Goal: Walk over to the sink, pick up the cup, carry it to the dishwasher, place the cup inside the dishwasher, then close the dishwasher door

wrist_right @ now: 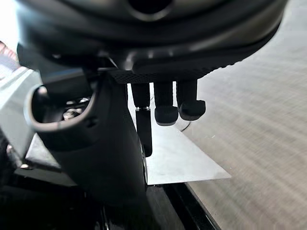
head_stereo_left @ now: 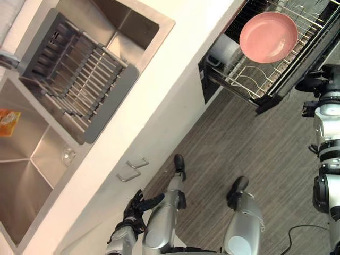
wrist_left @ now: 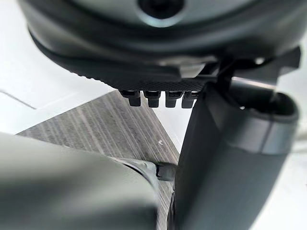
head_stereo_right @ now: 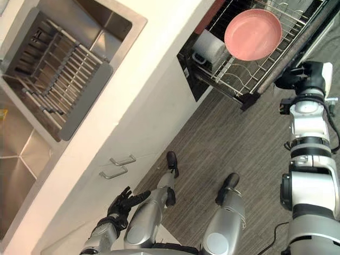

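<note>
Two hands: both empty, neither touching the cup.
Cup: white with a dark handle, in the dishwasher rack, beside the pink plate.
Left hand: low by the cabinet front, below the two cabinet handles; fingers apart and relaxed, holding nothing; cup well apart from them, in the dishwasher rack.
Right hand: raised just beside the outer edge of the dishwasher rack; fingers hang loose, clamped on nothing; clear of the cup.
Dishwasher rack: pulled out, pink plate in it, white cup beside that.
One sink basin: grey drainer set across it.
Orange item: in the sink basin without the drainer, can't tell what it is.
</note>
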### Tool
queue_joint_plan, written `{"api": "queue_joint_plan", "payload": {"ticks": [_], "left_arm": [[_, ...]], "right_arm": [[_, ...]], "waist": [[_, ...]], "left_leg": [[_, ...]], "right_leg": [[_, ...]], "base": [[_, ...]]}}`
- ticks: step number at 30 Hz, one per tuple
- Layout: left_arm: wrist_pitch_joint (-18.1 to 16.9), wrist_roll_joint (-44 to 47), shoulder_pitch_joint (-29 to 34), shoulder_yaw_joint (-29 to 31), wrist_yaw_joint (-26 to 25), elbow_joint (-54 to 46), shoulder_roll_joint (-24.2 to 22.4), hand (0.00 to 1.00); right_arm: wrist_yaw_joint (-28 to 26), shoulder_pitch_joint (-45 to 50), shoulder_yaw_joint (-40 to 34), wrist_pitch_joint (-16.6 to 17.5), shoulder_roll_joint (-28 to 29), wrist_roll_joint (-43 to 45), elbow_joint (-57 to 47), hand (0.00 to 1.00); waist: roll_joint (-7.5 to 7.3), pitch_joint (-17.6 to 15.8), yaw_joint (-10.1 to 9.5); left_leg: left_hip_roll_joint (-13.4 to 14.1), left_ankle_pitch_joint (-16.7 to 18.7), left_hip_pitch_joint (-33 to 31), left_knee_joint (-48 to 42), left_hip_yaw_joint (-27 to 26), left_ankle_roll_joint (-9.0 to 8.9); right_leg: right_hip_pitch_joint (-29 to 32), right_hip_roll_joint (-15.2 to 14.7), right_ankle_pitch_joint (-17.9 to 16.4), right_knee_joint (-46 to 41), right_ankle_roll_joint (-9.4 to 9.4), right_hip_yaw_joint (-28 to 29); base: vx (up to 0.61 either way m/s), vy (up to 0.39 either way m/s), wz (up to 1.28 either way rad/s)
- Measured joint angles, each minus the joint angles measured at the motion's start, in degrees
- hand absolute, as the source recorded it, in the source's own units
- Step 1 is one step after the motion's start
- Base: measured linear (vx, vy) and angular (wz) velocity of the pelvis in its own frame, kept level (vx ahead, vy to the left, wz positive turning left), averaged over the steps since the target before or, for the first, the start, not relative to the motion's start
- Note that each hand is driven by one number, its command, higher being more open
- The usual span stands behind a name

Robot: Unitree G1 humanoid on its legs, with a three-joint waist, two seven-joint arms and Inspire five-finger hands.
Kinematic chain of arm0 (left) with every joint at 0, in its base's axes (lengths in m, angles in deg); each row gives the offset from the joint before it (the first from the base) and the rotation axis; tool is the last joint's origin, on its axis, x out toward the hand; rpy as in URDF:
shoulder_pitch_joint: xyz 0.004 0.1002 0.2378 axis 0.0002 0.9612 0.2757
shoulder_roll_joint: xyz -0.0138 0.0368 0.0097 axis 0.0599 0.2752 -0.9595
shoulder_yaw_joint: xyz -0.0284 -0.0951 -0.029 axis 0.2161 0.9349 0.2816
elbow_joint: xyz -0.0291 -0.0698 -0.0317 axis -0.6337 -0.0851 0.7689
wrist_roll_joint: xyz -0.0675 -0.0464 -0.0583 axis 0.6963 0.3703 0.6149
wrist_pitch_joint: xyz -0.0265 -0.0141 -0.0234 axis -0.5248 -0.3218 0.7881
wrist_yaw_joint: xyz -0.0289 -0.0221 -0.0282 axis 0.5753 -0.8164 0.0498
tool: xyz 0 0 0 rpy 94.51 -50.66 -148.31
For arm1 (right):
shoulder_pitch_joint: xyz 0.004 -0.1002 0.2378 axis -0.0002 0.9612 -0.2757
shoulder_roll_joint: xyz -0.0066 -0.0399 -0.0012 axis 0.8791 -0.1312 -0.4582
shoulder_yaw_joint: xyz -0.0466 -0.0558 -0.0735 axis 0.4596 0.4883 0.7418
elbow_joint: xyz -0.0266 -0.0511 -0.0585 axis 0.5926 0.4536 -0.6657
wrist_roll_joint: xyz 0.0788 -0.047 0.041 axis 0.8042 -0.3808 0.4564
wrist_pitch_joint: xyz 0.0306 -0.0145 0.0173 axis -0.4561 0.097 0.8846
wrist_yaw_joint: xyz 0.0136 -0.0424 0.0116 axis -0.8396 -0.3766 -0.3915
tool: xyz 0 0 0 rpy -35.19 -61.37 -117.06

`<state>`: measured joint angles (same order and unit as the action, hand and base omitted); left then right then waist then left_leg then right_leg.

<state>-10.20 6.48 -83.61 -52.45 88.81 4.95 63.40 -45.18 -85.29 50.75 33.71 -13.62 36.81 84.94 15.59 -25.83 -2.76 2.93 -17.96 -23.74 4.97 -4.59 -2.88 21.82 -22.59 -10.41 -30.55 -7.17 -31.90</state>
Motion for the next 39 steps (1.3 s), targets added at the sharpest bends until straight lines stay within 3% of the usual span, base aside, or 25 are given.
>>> {"api": "queue_joint_plan", "payload": {"ticks": [8, 9, 12, 17, 23, 26, 28, 30, 31, 33, 35, 36, 37, 39], "left_arm": [[-1.2, -0.1, 0.8, -0.1, 1.2, -0.2, -0.2, 1.0], [-1.3, -0.1, 0.8, -0.1, 1.6, -0.2, -0.2, 1.0], [-2.0, -0.1, 1.1, -0.7, 1.9, -0.4, -0.2, 1.0], [-4.1, 0.1, 1.6, -0.7, 3.0, -0.2, -0.2, 1.0], [-5.4, 2.3, 2.0, -0.2, 6.4, 0.7, -0.2, 1.0], [-5.6, 2.3, 2.0, 2.5, 6.8, 2.7, 0.0, 1.0], [-5.6, 2.3, 2.2, 4.6, 6.7, 4.1, 0.6, 1.0], [-5.6, 2.3, 2.5, 7.5, 6.6, 5.5, 1.8, 1.0], [-5.7, 2.3, 2.5, 8.4, 6.6, 5.9, 1.9, 1.0], [-6.5, 2.2, 2.6, 11.5, 6.5, 7.8, 2.1, 1.0], [-6.7, 2.1, 2.6, 13.3, 6.2, 8.8, 2.0, 1.0], [-6.7, 1.8, 2.6, 14.4, 6.2, 9.5, 1.8, 1.0], [-6.8, 0.7, 3.1, 15.9, 6.0, 10.1, 1.4, 1.0], [-6.3, -0.7, 3.3, 17.1, 5.7, 11.4, 1.5, 1.0]], "right_arm": [[0.4, -11.9, 9.8, 0.4, 0.2, -8.4, 4.8, 0.0], [0.3, -13.2, 11.0, 0.6, 0.4, -9.3, 5.4, 1.0], [0.6, -15.4, 11.0, 0.5, -0.1, -9.8, 9.4, 1.0], [-1.4, -14.2, 10.5, 0.8, 0.4, -9.8, 9.2, 1.0], [0.0, 6.7, -1.0, 8.9, 4.3, -7.5, -4.1, 1.0], [-0.2, 21.0, -6.8, 12.4, 11.6, -2.1, -7.1, 1.0], [-0.5, 30.9, -10.1, 13.8, 18.2, 1.4, -6.6, 1.0], [-1.8, 41.2, -14.1, 16.1, 27.1, 5.2, -4.1, 1.0], [-2.1, 43.3, -15.0, 16.7, 29.0, 6.0, -3.1, 1.0], [-4.5, 50.0, -19.0, 20.5, 35.1, 8.9, 2.4, 1.0], [-7.8, 53.6, -21.3, 21.8, 38.3, 13.2, 6.1, 1.0], [-9.3, 55.3, -22.0, 21.9, 39.4, 13.9, 7.3, 1.0], [-11.1, 57.4, -22.5, 21.9, 40.6, 14.2, 8.6, 1.0], [-12.4, 59.9, -22.6, 21.1, 42.8, 14.1, 9.2, 1.0]], "waist": [[0.85, 0.6, -4.62], [0.86, 0.6, -5.25], [0.86, 0.6, -6.59], [0.84, 0.6, -6.07], [0.47, 0.4, -5.16], [-1.97, 0.2, -4.11], [-4.91, 1.4, -3.9], [-8.91, 3.1, -2.95], [-9.92, 3.6, -2.68], [-13.02, 5.4, -2.04], [-14.4, 6.7, -1.74], [-14.37, 7.7, -1.72], [-14.15, 9.3, -1.58], [-15.4, 11.2, -1.54]], "left_leg": [[-1.8, -1.0, -0.5, 0.0, 4.3, -0.16], [-1.9, -1.1, -0.6, 0.0, 4.9, -0.29], [-2.2, -1.3, -0.5, 0.0, 6.0, -0.49], [-2.0, -1.8, 0.9, 0.0, 6.0, -1.16], [0.3, -1.7, 2.9, 0.0, 5.8, -1.44], [1.6, -1.2, 3.8, 0.0, 5.8, -2.08], [1.9, -0.9, 4.5, 0.0, 5.7, -2.55], [1.7, -0.3, 6.2, 0.0, 5.3, -3.27], [1.4, -0.3, 6.7, 0.0, 5.1, -3.28], [1.0, -0.2, 9.2, 0.0, 3.1, -3.28], [1.2, 0.1, 10.8, 0.4, 2.2, -3.21], [1.7, 1.3, 11.6, 0.4, 2.1, -3.07], [2.9, 3.7, 12.3, 0.4, 1.0, -1.19], [3.3, 4.2, 12.9, 0.4, 0.6, -1.34]], "right_leg": [[-1.4, -3.0, -4.2, -4.6, -0.04, -4.2], [-1.9, -3.1, -4.6, -4.6, -0.04, -4.9], [-3.3, -3.2, -5.1, -4.5, 0.13, -6.5], [-5.2, -2.6, -5.1, -3.2, 0.07, -6.8], [-10.0, 1.2, -4.1, 1.2, 0.0, -9.1], [-13.0, 3.8, -2.2, 6.0, -0.36, -10.3], [-15.4, 5.3, -0.7, 9.8, -0.87, -11.0], [-18.8, 6.6, 1.5, 15.0, -1.53, -11.4], [-19.6, 6.9, 2.0, 16.2, -1.65, -11.4], [-22.7, 7.6, 4.0, 20.1, -2.09, -10.7], [-24.3, 8.3, 5.1, 22.0, -2.05, -9.8], [-24.7, 9.0, 5.3, 22.7, -1.93, -9.3], [-25.0, 10.0, 5.3, 23.2, -1.83, -8.7], [-25.3, 10.5, 5.0, 23.8, -1.75, -8.4]], "base": [[0.01, -0.089, 0.33], [0.0, -0.124, 0.29], [0.01, -0.11, 0.26], [-0.02, -0.078, 0.01], [-0.05, -0.086, 0.03], [-0.01, -0.063, 0.02], [0.05, -0.066, 0.03], [0.08, -0.027, -0.02], [0.03, 0.003, -0.1], [-0.02, 0.023, -0.21], [-0.07, 0.034, -0.3], [-0.12, 0.049, -0.39], [-0.14, 0.061, -0.34], [-0.15, 0.051, -0.17]]}}
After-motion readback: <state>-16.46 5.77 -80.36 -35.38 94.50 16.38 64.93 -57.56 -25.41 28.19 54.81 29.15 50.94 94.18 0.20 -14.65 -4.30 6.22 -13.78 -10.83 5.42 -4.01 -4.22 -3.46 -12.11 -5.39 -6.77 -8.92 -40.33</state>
